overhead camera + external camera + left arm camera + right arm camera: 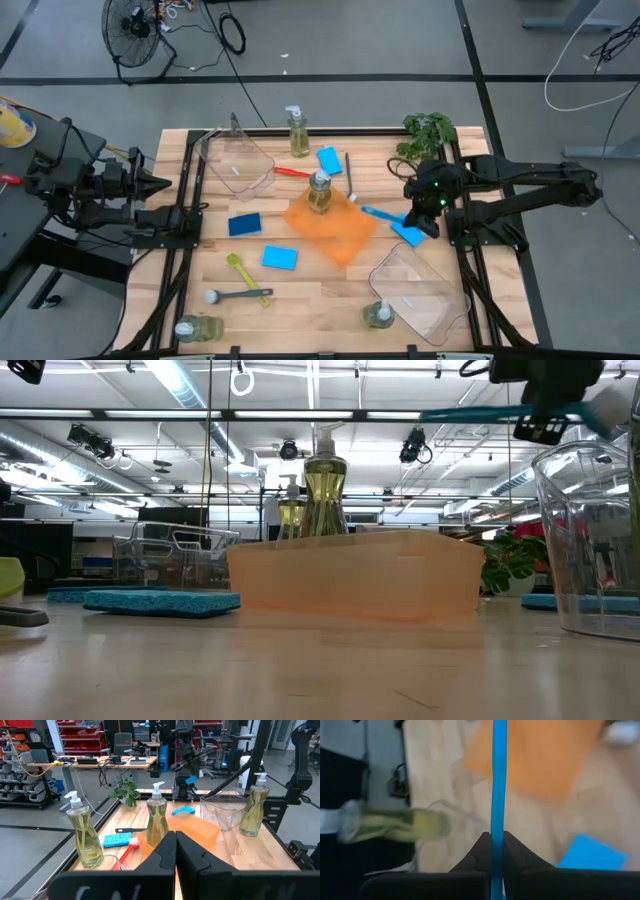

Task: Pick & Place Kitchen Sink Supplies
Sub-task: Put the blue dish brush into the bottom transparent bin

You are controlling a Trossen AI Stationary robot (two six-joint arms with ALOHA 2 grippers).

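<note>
Right gripper (428, 222) is up off the table with its fingers pinched tight on the handle of the blue brush (498, 780), and the handle runs straight out ahead of the claw. In the level view the brush (480, 412) hangs high in the air, held flat. Just below and ahead of the claw sits the orange bin (330, 226), with one soap bottle (319, 192) standing inside it. A blue sponge (408, 234) lies right under the claw on the wood, and a clear bin (420, 292) sits just beside it toward the near table edge, another soap bottle (378, 315) touching its wall. The leafy plant (428, 130) is behind the claw at the far corner. Over on the other side, the left gripper (175, 851) waits well apart at the table's left edge, fingers pressed together on nothing. Near it lie two more blue sponges (244, 224), a second clear bin (236, 160) and a yellow-green brush (240, 270).
</note>
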